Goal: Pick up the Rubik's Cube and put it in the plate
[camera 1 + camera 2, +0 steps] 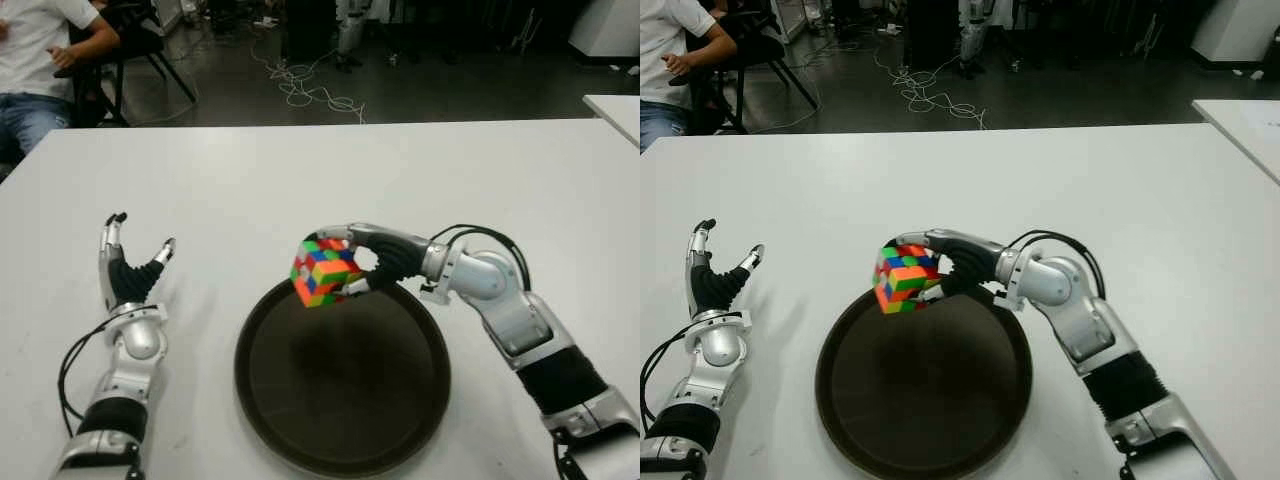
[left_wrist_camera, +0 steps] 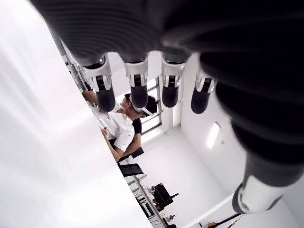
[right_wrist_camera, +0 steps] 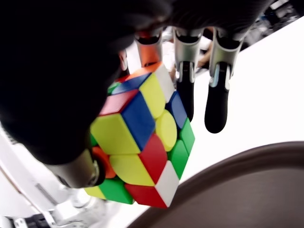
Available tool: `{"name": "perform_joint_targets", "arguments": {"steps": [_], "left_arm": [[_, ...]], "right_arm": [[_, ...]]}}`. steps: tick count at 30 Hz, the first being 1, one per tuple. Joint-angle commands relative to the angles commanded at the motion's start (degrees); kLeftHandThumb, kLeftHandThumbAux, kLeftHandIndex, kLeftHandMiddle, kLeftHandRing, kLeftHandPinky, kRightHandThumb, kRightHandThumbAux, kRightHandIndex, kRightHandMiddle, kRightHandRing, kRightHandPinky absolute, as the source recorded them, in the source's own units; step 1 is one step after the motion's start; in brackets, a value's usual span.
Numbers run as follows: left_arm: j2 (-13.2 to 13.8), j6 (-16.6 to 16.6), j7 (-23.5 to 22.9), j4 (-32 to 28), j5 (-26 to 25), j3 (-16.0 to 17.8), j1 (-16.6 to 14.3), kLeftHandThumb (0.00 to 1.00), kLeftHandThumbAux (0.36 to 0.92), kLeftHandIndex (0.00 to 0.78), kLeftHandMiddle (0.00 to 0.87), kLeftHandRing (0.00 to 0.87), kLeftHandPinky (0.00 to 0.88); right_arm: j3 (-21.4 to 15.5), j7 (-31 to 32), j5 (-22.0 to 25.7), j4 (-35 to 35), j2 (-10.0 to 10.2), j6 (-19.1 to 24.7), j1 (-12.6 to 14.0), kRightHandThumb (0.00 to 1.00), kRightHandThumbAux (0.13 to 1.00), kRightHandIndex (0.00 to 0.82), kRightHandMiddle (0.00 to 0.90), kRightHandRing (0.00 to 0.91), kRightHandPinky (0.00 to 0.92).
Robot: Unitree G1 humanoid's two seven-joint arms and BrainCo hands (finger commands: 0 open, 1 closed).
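the right hand [image 1: 372, 262] grips the rubik's cube [image 1: 325, 271] in its curled fingers, holding it tilted in the air over the far rim of the dark round plate [image 1: 342, 440]. the left hand [image 1: 128, 268] shows left of the plate on the white table [image 1: 230, 180], fingers spread and holding nothing.

A scrambled Rubik's Cube [image 3: 142, 137] fills the centre of the frame, gripped by the right hand [image 3: 118, 71], whose dark palm covers the upper left. Black-tipped fingers [image 3: 217, 102] hang at upper right, past the cube. The dark brown plate [image 3: 247, 190] curves across the lower right, with the white table [image 3: 266, 95] beyond its rim.
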Motion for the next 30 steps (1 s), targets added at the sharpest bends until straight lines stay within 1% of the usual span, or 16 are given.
{"name": "perform_joint_targets", "arguments": {"steps": [3, 6, 9, 13, 17, 22, 26, 30], "left_arm": [[0.0, 0.1, -0.1, 0.1, -0.1, 0.0, 0.0, 0.000, 0.698, 0.008, 0.017, 0.003, 0.017], [0.0, 0.2, -0.4, 0.0, -0.4, 0.2, -0.1, 0.000, 0.692, 0.008, 0.020, 0.011, 0.027], [0.0, 0.2, -0.5, -0.2, -0.5, 0.2, 0.0, 0.000, 0.687, 0.007, 0.019, 0.011, 0.025], [-0.1, 0.4, -0.7, -0.6, -0.7, 0.3, 0.2, 0.000, 0.696, 0.006, 0.017, 0.007, 0.013], [-0.3, 0.7, -0.8, -0.5, -1.0, 0.4, 0.2, 0.000, 0.701, 0.005, 0.009, 0.001, 0.004], [-0.4, 0.3, -0.7, 0.1, -1.4, 0.7, -0.2, 0.000, 0.718, 0.010, 0.008, 0.000, 0.001], [-0.4, 0.1, -0.5, 0.0, -1.3, 0.6, -0.1, 0.000, 0.713, 0.009, 0.004, 0.000, 0.004], [-0.4, 0.0, -0.5, -0.4, -1.3, 0.5, 0.0, 0.000, 0.710, 0.005, 0.000, 0.000, 0.006]], "right_arm": [[0.2, 0.6, 0.6, 0.2, 0.0, -0.7, 0.0, 0.682, 0.735, 0.435, 0.844, 0.865, 0.863], [0.1, 2.0, 2.2, -0.7, -0.3, -0.9, 0.1, 0.682, 0.736, 0.435, 0.845, 0.865, 0.857], [-0.1, 3.6, 4.7, -0.4, 0.0, -1.3, 0.3, 0.683, 0.736, 0.435, 0.845, 0.863, 0.853], [-0.3, 5.2, 7.3, 0.1, 0.4, -1.3, 0.6, 0.683, 0.736, 0.435, 0.837, 0.853, 0.837], [-0.7, 6.0, 9.2, 0.4, 0.8, -1.3, 0.8, 0.683, 0.736, 0.436, 0.827, 0.840, 0.825], [-1.0, 5.9, 9.7, 0.2, 1.1, -0.9, 1.4, 0.682, 0.734, 0.436, 0.803, 0.817, 0.804], [-1.1, 5.7, 9.1, -0.1, 0.9, -0.6, 1.4, 0.682, 0.734, 0.436, 0.800, 0.813, 0.801], [-1.1, 6.3, 9.6, 0.0, 0.8, -0.3, 1.2, 0.682, 0.735, 0.435, 0.802, 0.814, 0.803]]}}
